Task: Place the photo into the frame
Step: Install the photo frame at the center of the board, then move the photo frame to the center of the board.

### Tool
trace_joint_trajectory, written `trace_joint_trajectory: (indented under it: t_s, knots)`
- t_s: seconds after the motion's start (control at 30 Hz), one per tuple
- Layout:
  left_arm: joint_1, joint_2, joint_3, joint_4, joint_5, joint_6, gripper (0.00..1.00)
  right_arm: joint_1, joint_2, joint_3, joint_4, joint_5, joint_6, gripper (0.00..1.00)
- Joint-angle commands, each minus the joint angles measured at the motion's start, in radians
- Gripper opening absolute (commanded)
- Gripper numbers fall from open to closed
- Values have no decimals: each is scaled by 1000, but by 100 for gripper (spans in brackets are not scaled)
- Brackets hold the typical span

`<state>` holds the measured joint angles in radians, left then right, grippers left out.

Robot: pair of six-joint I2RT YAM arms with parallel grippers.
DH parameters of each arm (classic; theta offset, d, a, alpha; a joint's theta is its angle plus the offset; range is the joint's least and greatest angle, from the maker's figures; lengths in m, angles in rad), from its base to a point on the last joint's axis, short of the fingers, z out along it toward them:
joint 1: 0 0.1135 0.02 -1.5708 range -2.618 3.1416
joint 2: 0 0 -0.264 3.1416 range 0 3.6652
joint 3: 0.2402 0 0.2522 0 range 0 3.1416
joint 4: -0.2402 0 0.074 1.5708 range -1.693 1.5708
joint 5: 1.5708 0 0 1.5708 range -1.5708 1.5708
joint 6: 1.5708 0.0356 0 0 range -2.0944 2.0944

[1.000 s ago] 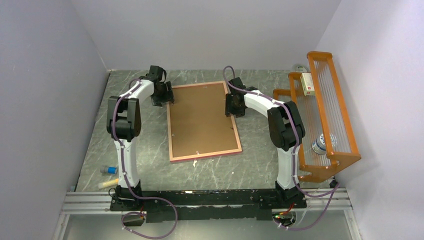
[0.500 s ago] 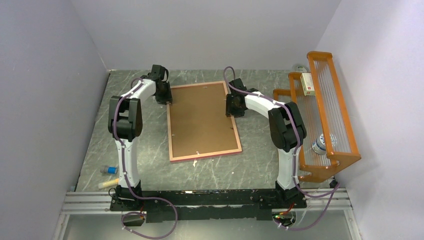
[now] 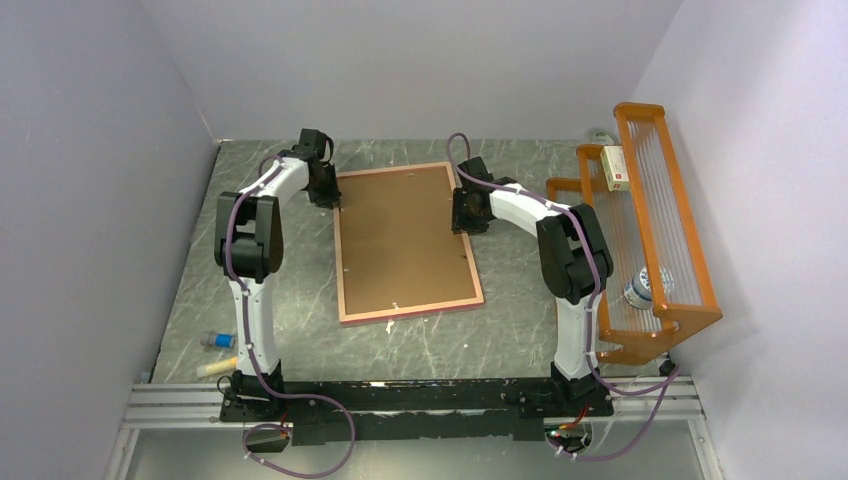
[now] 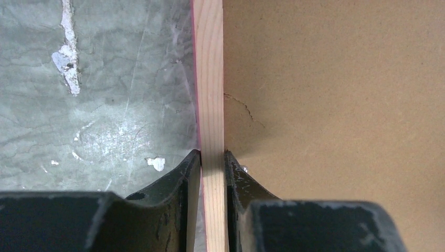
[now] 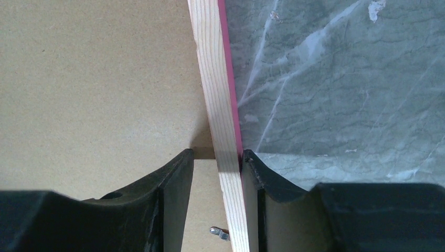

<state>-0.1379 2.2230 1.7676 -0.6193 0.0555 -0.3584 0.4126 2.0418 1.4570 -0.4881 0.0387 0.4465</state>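
The frame lies face down mid-table, pale wood back up, with a thin pink edge showing. A brown backing board fills it. The photo is hidden. My left gripper is at the frame's left rail near the far corner. In the left wrist view it is shut on the wood rail, both fingers touching. My right gripper straddles the right rail. In the right wrist view it is open: one finger touches the pink edge, the other stands apart over the board.
An orange wire rack stands at the right wall, holding a small box and a tin. Two small tubes lie at the front left. A metal tab sits on the right rail's inner side.
My left gripper has shifted slightly toward the far end of the left rail and settled on it. The right arm and the frame have barely moved.
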Motion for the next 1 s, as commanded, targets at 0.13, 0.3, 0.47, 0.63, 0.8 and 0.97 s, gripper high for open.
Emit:
trace_joint_trajectory:
  t_s: [0.13, 0.3, 0.47, 0.63, 0.8, 0.97]
  knots:
    - [0, -56, -53, 3, 100, 118, 31, -14, -29, 8, 14, -17, 5, 45]
    - [19, -87, -42, 12, 96, 105, 40, -29, -24, 33, 14, -34, 10, 51]
    - [60, -129, -57, 42, 114, 11, 47, -55, -7, 48, 28, -138, 22, 54]
    - [87, -125, -97, 72, 253, -68, 59, -58, 11, 52, 33, -201, 19, 55]
    - [87, -84, -135, 58, 362, -100, 62, -58, 14, 26, 59, -284, 33, 55]
    - [87, -111, -232, 75, 414, -107, 63, -54, -1, -26, 83, -337, 59, 55]
